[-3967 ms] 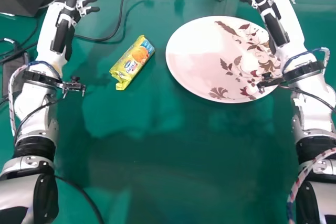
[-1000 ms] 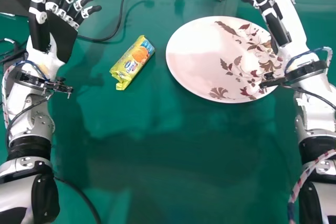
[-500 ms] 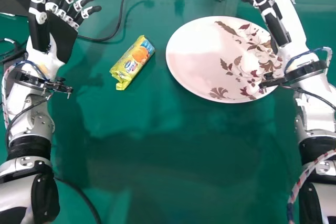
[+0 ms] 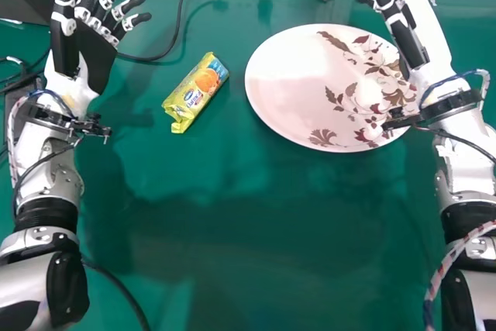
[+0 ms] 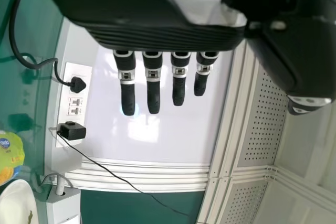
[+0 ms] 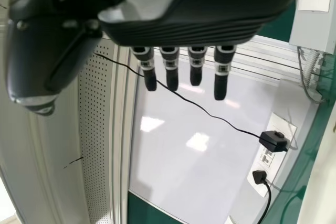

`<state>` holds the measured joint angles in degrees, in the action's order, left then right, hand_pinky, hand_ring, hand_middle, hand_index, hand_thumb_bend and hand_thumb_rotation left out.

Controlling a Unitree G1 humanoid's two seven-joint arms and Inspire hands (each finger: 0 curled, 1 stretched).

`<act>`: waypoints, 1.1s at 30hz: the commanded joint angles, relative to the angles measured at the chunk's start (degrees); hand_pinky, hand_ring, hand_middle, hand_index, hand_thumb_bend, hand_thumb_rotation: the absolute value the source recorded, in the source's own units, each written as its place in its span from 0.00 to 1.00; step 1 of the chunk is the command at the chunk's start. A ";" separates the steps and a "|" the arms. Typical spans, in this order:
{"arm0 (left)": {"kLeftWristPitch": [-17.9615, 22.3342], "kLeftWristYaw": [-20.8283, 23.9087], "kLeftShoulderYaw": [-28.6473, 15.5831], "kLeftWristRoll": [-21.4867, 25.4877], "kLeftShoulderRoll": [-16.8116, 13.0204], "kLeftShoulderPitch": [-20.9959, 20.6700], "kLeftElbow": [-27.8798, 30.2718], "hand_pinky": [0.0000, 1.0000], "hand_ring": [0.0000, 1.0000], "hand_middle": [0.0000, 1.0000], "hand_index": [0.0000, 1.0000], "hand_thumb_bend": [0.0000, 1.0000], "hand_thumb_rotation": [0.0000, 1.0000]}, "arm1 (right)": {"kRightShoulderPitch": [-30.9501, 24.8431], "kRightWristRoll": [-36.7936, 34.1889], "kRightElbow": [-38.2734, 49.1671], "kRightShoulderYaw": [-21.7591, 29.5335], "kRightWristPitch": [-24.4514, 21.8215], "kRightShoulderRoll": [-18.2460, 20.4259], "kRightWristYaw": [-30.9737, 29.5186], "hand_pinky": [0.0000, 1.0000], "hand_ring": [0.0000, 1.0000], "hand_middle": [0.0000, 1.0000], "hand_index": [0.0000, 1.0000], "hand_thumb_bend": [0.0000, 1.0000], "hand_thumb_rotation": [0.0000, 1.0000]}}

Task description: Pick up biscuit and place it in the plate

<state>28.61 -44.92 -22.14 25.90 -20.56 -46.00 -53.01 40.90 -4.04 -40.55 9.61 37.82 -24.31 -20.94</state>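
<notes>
A: Position of specimen?

B: The biscuit point(image 4: 195, 92), sealed in a yellow wrapper, is found lying on the green table point(image 4: 240, 207), just beside the plate point(image 4: 283, 75) on its left. It is oriented slantwise, the blue-marked end pointed away and to the right.

A: Left hand point(image 4: 97, 56)?

B: Located at the table's far left. Fingers released: extended and spread apart.

A: Right hand point(image 4: 401, 29)?

B: Located at the far right, seen partly across the plate's flowered side. Fingers likewise released; in the right wrist view they are seen straight.
</notes>
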 commanded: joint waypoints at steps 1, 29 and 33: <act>1.04 -0.15 -0.43 -0.39 -0.52 -0.81 -1.53 0.78 0.85 0.93 0.97 0.85 0.57 | -0.60 0.07 0.11 -0.17 -0.04 -0.02 0.45 0.86 0.97 1.00 1.00 0.88 0.34; 1.89 0.14 -0.36 -1.22 -0.89 -2.05 -4.69 0.78 0.86 0.94 0.98 0.85 0.56 | -0.70 -0.23 0.24 -0.32 -0.10 0.01 0.56 0.83 0.94 0.99 0.97 0.90 0.33; 1.92 0.10 -0.33 -1.34 -0.82 -1.82 -4.07 0.77 0.85 0.94 0.98 0.84 0.56 | -0.70 -0.27 0.25 -0.32 0.07 0.06 0.55 0.82 0.95 0.99 0.97 0.89 0.33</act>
<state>30.10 -44.88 -22.18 24.89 -20.74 -47.77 -57.09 40.90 -3.96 -40.59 9.12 37.79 -24.30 -20.73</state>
